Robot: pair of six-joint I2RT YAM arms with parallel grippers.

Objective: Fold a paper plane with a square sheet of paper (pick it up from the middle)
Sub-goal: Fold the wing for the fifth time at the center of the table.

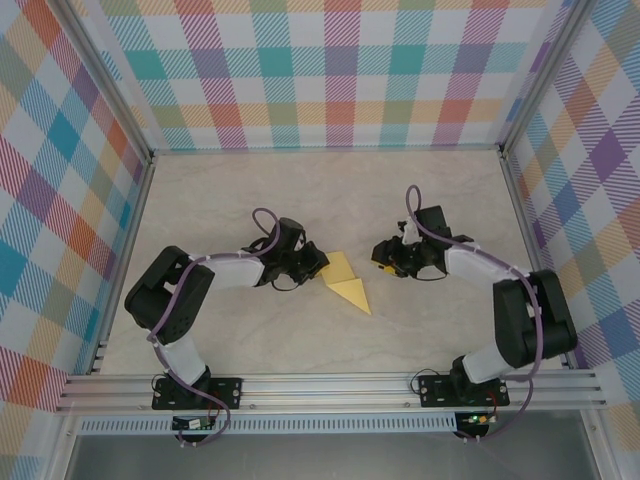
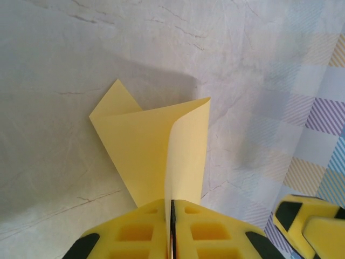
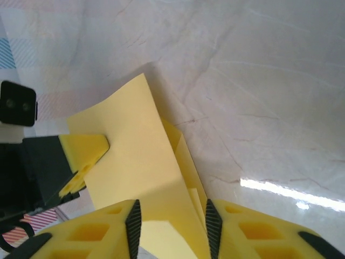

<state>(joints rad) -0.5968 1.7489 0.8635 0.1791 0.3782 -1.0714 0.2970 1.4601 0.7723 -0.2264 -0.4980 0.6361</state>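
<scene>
Left wrist view: mid-fold, the left gripper (image 2: pixel 172 204) pinches the curling square sheet of paper (image 2: pixel 145 143) at mid-table (image 2: pixel 64 65), the right gripper (image 3: pixel 172 205) part-open beside it; next, likely, a flattened crease.

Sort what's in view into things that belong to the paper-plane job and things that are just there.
Belongs to the job:
- yellow paper, partly folded
- left gripper, shut on the paper's edge
- right gripper, jaws apart and empty

Just there:
- table
- plaid walls
- metal rail at the near edge
</scene>
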